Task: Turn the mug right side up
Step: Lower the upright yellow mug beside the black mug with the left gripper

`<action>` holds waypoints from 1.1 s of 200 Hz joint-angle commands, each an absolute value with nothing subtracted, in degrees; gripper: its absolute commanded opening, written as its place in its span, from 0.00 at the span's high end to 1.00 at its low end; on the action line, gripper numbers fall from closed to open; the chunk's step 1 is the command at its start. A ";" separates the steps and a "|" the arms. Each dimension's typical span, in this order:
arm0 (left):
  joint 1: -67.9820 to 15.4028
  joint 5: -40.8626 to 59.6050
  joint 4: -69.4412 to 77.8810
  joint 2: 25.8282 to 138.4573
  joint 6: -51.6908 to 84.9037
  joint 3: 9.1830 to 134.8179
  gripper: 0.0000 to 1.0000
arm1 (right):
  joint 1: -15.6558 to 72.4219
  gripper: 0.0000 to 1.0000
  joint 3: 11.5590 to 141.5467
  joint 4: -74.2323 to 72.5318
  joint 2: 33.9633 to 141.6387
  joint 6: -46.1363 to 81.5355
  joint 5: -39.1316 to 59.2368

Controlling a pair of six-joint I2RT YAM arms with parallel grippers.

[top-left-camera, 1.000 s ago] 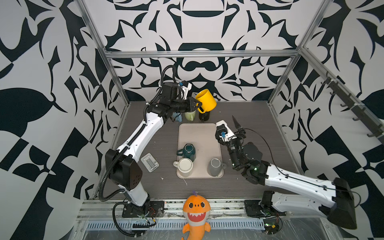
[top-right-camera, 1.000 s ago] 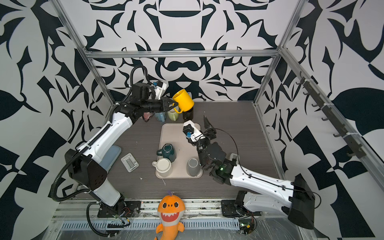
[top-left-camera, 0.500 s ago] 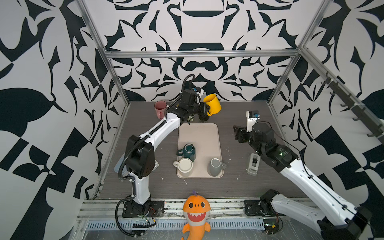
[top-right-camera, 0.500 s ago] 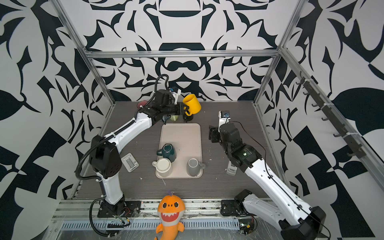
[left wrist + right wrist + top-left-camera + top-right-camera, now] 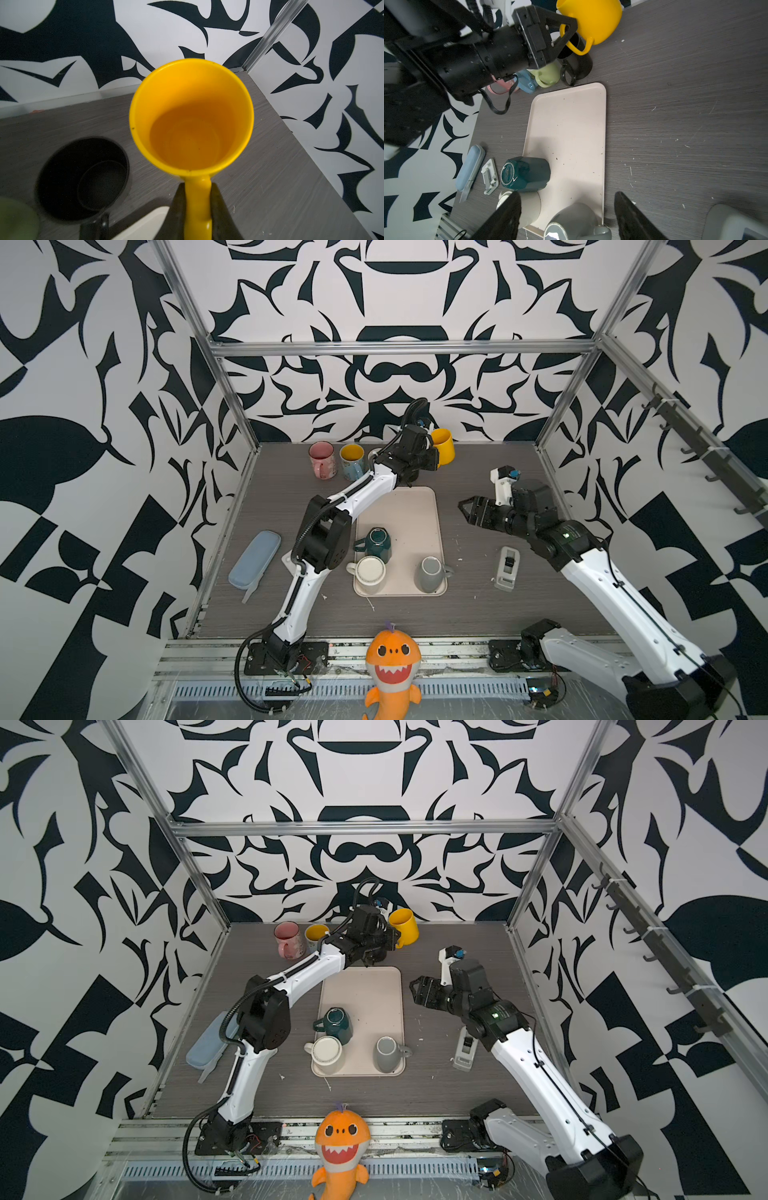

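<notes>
Black-and-white patterned walls [image 5: 124,448] box in a grey wood-grain surface [image 5: 478,614]. At its 12 o'clock edge the left pincer [image 5: 197,187] is closed narrow on the handle of the yellow mug [image 5: 191,116], with one finger on each side of the loop. The mug is mouth up, and its empty inside faces the wrist camera. Its base is clear of the surface.

Just beside it, toward 7 o'clock, stands a black mug [image 5: 83,178], also mouth up. Farther toward 9 o'clock along the back edge come a green mug [image 5: 548,75], a blue mug [image 5: 352,462] and a pink mug [image 5: 322,458].

At 6 o'clock from the yellow mug lies a beige tray [image 5: 415,510], bare on its far half. Its near half carries three mugs with their bases up: a teal mug [image 5: 376,541], a white mug [image 5: 369,572] in the 7 o'clock corner and a grey mug [image 5: 430,574] in the 5 o'clock corner.

At 3 o'clock from the tray the right pincer [image 5: 464,510] hangs above the surface. Its jaws are wide, hold nothing and point toward the tray. A tape dispenser [image 5: 507,568] lies at the tray's 4 o'clock.
</notes>
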State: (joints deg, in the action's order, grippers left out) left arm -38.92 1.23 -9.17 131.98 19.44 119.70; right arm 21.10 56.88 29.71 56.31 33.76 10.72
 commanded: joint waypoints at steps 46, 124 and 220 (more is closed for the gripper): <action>-40.65 -5.06 -3.08 138.43 14.71 126.48 1.00 | 19.35 0.24 55.38 29.52 51.25 35.89 11.95; -41.31 -9.34 -0.99 143.55 13.89 127.71 1.00 | 19.12 0.24 54.59 29.27 51.68 36.29 12.06; -41.35 -11.58 -0.03 145.24 13.11 126.37 0.96 | 18.98 0.24 53.92 27.74 52.82 37.06 12.67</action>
